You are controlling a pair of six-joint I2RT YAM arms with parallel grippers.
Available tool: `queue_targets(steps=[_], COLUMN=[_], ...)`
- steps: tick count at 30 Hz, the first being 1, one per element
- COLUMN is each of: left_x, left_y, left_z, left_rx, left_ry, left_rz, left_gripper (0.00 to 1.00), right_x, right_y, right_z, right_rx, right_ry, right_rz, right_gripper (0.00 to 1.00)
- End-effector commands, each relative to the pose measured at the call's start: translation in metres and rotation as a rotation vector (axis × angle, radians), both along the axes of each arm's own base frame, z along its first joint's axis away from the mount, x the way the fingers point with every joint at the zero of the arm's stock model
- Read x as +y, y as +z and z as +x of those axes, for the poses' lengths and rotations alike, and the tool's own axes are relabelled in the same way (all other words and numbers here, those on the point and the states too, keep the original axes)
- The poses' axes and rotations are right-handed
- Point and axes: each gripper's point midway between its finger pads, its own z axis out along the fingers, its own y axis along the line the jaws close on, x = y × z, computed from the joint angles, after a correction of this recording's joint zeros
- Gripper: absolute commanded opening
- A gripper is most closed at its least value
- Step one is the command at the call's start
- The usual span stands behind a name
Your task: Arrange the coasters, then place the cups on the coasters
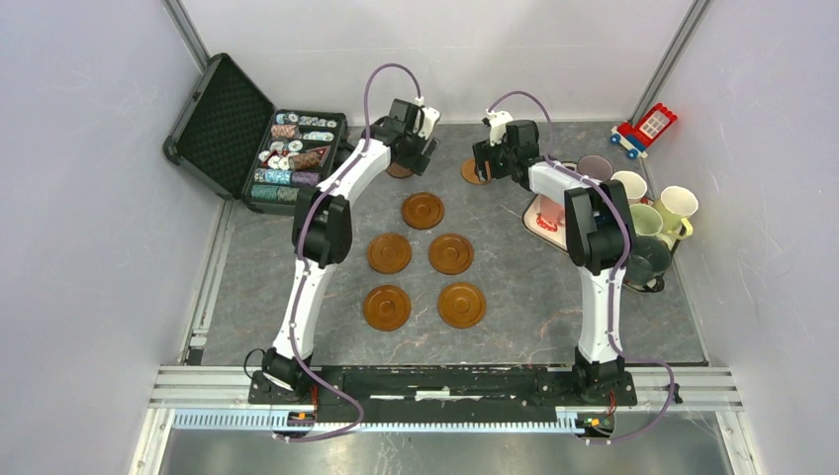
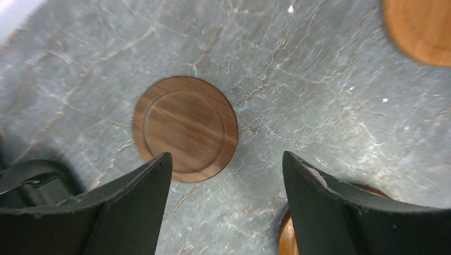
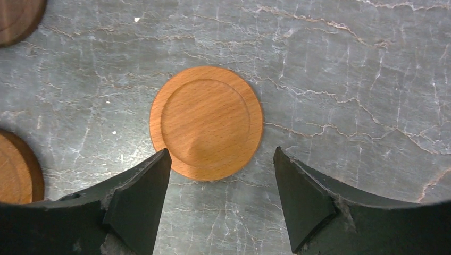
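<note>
Dark coaster [image 2: 185, 127] lay mid-frame under the released left end effector [image 2: 227, 155]; the right end effector [image 3: 220, 150], released too, needed to straddle the orange coaster [image 3: 206, 119] squarely.

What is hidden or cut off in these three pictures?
Top view: dark coaster mostly under the left claw; strawberry tray largely behind the right arm; a dark cup partly behind its elbow.
Left wrist view: lighter coaster cut by the top-right corner, blurred.
Right wrist view: a coaster cut by the left edge.
</note>
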Motion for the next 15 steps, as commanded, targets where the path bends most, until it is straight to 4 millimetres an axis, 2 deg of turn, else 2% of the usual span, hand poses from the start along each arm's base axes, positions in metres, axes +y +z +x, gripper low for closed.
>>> queue_targets(steps=[1,3,7,11,15], left_x=[0.004,0.01,0.012,0.01,0.019], left_y=[-0.019,-0.03,-0.03,-0.039,-0.049], left_z=[0.013,0.016,0.019,0.008,0.0], left_rx=[-0.013,-0.012,0.002,0.087,0.176], left_ry=[0.046,0.057,0.066,0.049,0.097], left_rz=[0.028,0.065,0.038,-0.037,-0.116], left_gripper=[0.83,0.84,0.83,0.82,0.78], right_x=[0.0,-0.001,0.001,0.009,0.022], right_y=[0.006,-0.003,-0.018,-0.03,-0.037], right_z=[0.015,0.014,0.013,0.006,-0.001], right_rx=[-0.045,-0.03,0.002,0.028,0.059], right_ry=[-0.038,-0.044,-0.052,-0.029,-0.02], right_rz=[0.001,-0.006,0.008,0.012,0.045], right_gripper=[0.78,0.78,0.76,0.7,0.66])
